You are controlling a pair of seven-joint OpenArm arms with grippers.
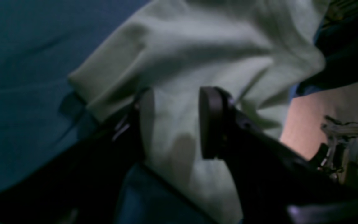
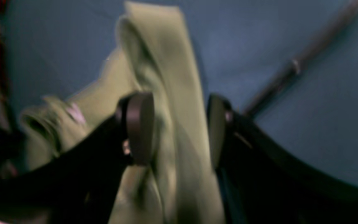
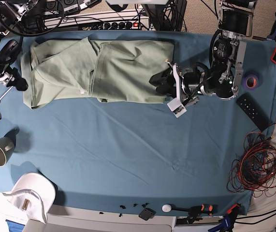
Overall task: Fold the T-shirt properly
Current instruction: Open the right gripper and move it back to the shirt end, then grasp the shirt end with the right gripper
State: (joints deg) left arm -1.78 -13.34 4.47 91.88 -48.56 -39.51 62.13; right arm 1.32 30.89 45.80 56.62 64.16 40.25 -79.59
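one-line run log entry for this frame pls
stage: fold in progress | T-shirt: partly folded, lying on blue table cloth | left gripper: open over shirt edge | right gripper: open, straddling a fabric fold

The left gripper (image 1: 176, 123) has black arms ending in rounded dark brown pads. The right gripper (image 2: 180, 129) looks alike. A white bracket sits behind the left gripper.

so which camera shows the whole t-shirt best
The base view: the T-shirt lies fully in frame, partly folded on the blue cloth. Each wrist view shows only part of the shirt, reaching well beyond the open jaws.
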